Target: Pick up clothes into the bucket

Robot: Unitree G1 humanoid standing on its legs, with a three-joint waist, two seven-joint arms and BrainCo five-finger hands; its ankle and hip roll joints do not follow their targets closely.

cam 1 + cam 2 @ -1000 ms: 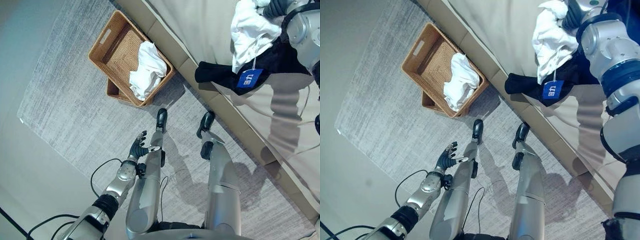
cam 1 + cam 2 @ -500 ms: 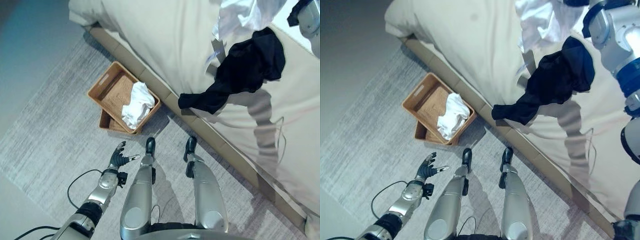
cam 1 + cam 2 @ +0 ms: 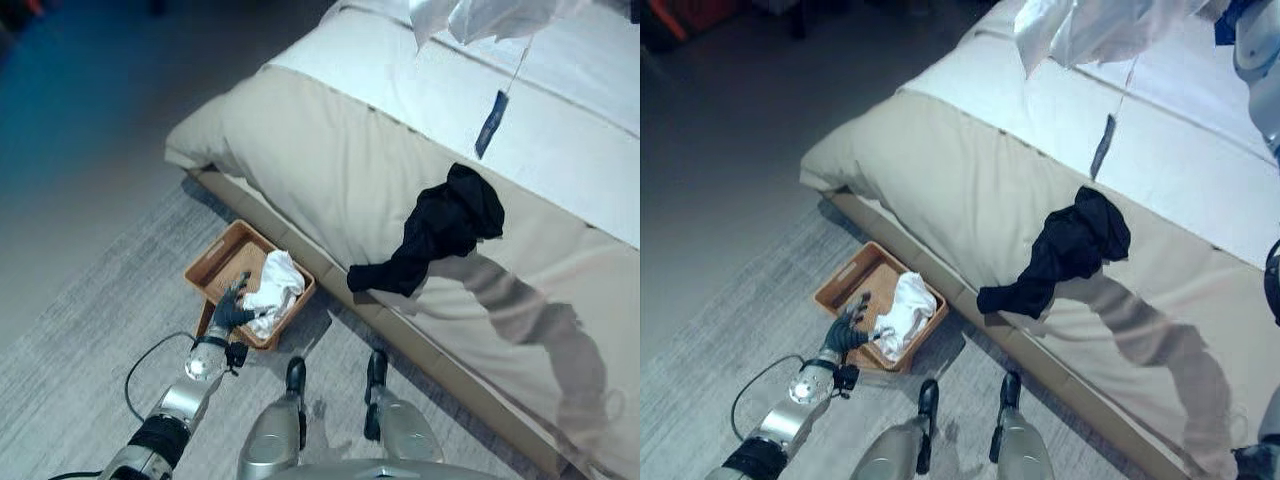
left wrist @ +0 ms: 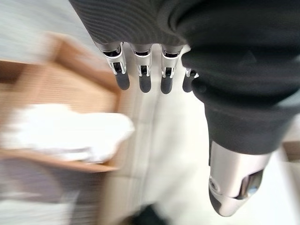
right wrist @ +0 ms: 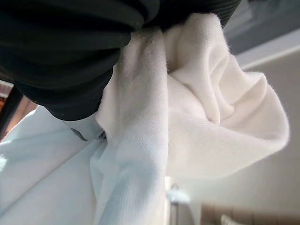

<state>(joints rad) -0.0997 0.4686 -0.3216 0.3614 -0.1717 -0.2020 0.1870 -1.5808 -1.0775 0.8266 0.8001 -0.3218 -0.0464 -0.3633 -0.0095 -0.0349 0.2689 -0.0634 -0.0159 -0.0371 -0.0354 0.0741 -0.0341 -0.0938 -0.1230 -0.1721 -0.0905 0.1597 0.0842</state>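
A white garment [image 3: 1090, 25] with a dangling blue tag [image 3: 491, 120] hangs in the air above the bed, bunched in my right hand [image 5: 70, 51], which is shut on it. A black garment [image 3: 440, 235] lies draped over the bed's near edge. On the rug beside the bed stands a woven basket [image 3: 215, 280] with a white cloth [image 3: 272, 290] inside. My left hand [image 3: 232, 310] hovers by the basket's near side, fingers [image 4: 143, 77] straight and holding nothing.
The wide bed [image 3: 330, 160] with a beige cover fills the right half, its low base [image 3: 450, 360] running along the grey rug [image 3: 90, 350]. Darker bare floor [image 3: 80, 130] lies beyond the rug.
The whole view has swung up and back. My right hand has lifted the white garment clear of the black one, which stays on the bed. My left hand now shows against the basket.
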